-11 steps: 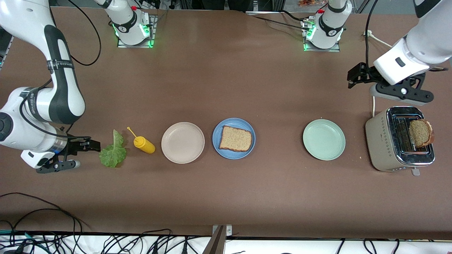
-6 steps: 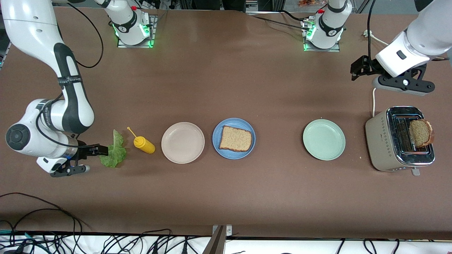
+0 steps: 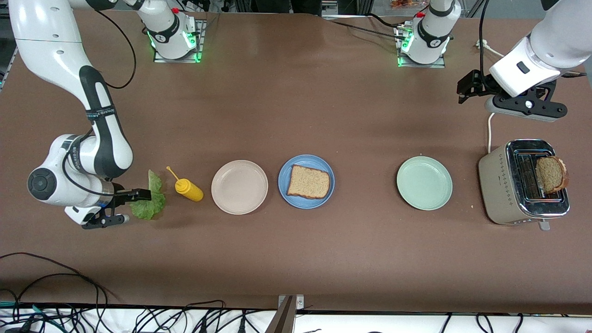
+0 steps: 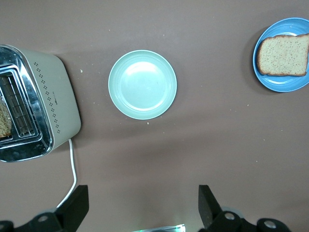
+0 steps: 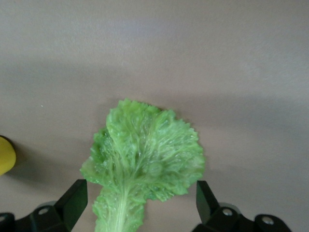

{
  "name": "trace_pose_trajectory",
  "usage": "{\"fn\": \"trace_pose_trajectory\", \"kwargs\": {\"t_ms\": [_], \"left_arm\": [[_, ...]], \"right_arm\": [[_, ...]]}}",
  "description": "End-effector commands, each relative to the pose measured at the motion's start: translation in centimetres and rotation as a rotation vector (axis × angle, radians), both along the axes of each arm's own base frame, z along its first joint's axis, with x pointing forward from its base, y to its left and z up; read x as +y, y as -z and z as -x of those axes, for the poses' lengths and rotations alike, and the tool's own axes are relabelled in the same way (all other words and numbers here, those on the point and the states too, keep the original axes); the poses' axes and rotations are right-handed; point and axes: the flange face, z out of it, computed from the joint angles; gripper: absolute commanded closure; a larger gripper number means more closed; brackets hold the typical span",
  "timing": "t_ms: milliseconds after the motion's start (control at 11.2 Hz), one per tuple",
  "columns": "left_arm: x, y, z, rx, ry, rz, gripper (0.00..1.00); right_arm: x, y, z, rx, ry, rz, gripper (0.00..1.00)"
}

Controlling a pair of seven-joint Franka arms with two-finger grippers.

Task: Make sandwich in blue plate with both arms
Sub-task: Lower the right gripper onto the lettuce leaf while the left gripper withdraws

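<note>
The blue plate (image 3: 306,203) sits mid-table with one brown bread slice (image 3: 309,181) on it; both also show in the left wrist view, plate (image 4: 280,83) and slice (image 4: 285,54). A second slice (image 3: 550,174) stands in the toaster (image 3: 504,185). The green lettuce leaf (image 3: 150,206) lies flat on the table toward the right arm's end. My right gripper (image 3: 141,195) is open and low over the leaf's stem end, its fingers on either side of the leaf (image 5: 145,154). My left gripper (image 3: 465,90) is open and empty over bare table beside the toaster.
A yellow mustard bottle (image 3: 188,189) lies between the lettuce and a beige plate (image 3: 239,187). A pale green plate (image 3: 424,183) sits between the blue plate and the toaster. The toaster's white cord (image 3: 489,134) runs under the left gripper.
My right gripper has come down at the lettuce and now straddles its stem end. My left gripper has drifted slightly toward the bases.
</note>
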Motion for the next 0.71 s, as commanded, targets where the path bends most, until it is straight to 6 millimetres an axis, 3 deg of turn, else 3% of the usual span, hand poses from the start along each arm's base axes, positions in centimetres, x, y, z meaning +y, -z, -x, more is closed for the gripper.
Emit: {"fn": "trace_pose_trajectory", "kwargs": {"t_ms": [0, 268, 446, 536, 625], "left_arm": [[0.2, -0.2, 0.3, 0.009, -0.022, 0.05, 0.0], [0.1, -0.2, 0.3, 0.014, -0.024, 0.069, 0.0], [0.3, -0.1, 0.2, 0.012, -0.025, 0.058, 0.0], [0.4, -0.2, 0.2, 0.01, -0.03, 0.058, 0.0], [0.5, -0.3, 0.1, 0.007, -0.033, 0.059, 0.0]], "right_arm": [[0.3, 1.1, 2.8, -0.031, -0.006, -0.019, 0.0], [0.2, 1.8, 3.2, -0.03, -0.006, -0.017, 0.0], [0.1, 2.3, 3.2, -0.066, -0.087, -0.017, 0.31], [0.0, 2.8, 3.4, -0.074, -0.094, -0.015, 0.4], [0.0, 3.1, 3.4, -0.074, -0.095, -0.013, 0.41]]}}
